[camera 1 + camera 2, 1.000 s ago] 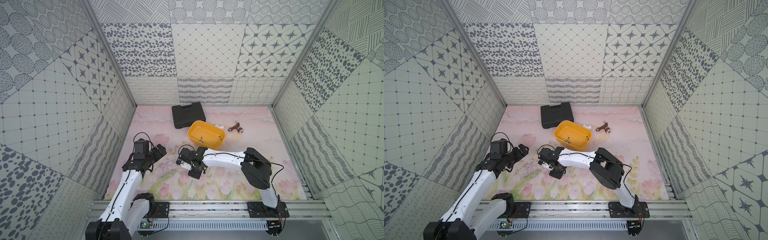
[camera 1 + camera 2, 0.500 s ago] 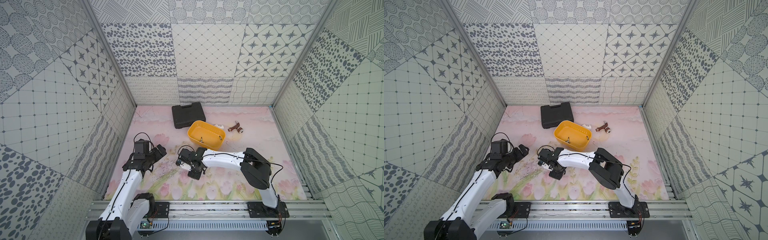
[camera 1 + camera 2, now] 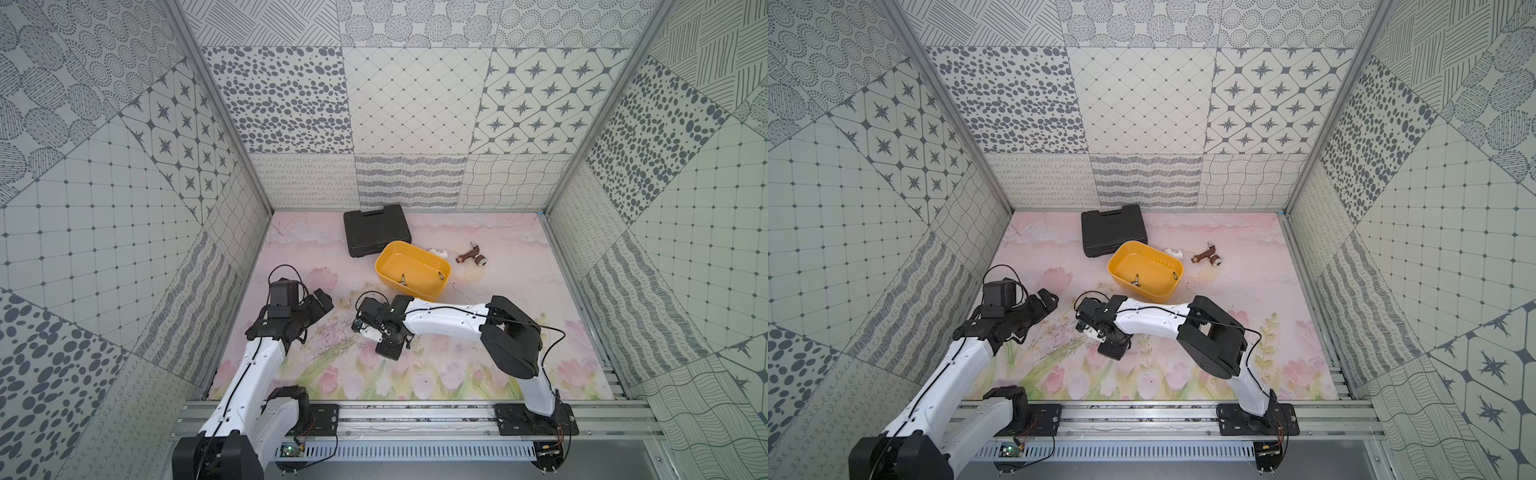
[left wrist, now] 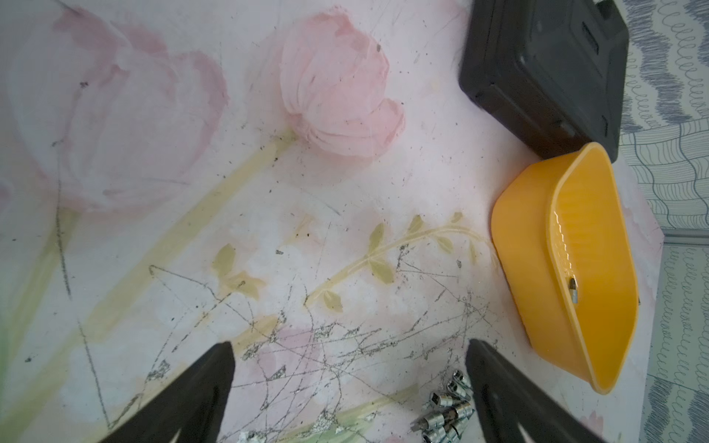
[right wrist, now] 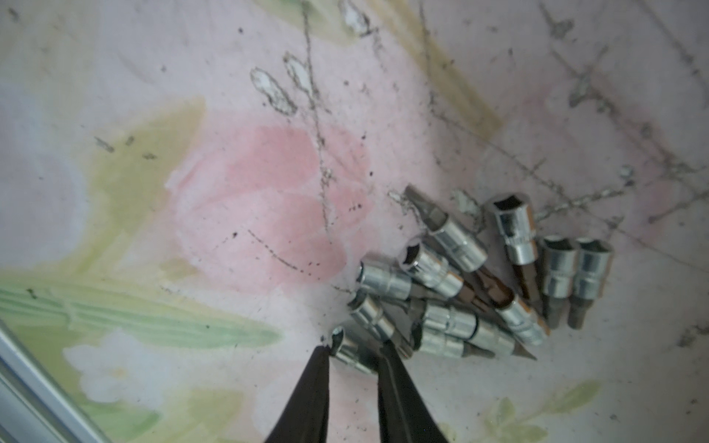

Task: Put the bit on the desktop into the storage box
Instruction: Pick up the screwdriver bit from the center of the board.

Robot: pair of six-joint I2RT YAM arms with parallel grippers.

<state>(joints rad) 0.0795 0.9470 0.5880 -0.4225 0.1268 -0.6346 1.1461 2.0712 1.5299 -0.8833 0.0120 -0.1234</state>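
Your right fingers (image 5: 310, 395) are part open around 1 silver steel socket bit (image 5: 351, 351) at the edge of the heap of bits (image 5: 460, 318) on the floral desk (image 5: 230, 172). The hold would be at the tips, so lifting may let it slip or drag neighbours. The shallow yellow plastic storage box (image 3: 415, 262) stands apart from the heap. Your left fingers (image 4: 192, 395) are released.

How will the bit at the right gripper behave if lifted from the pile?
Shiny round metal, so the bit may slip in the right gripper. It probably stays rigid. Touching the pile, it might drag neighbours.
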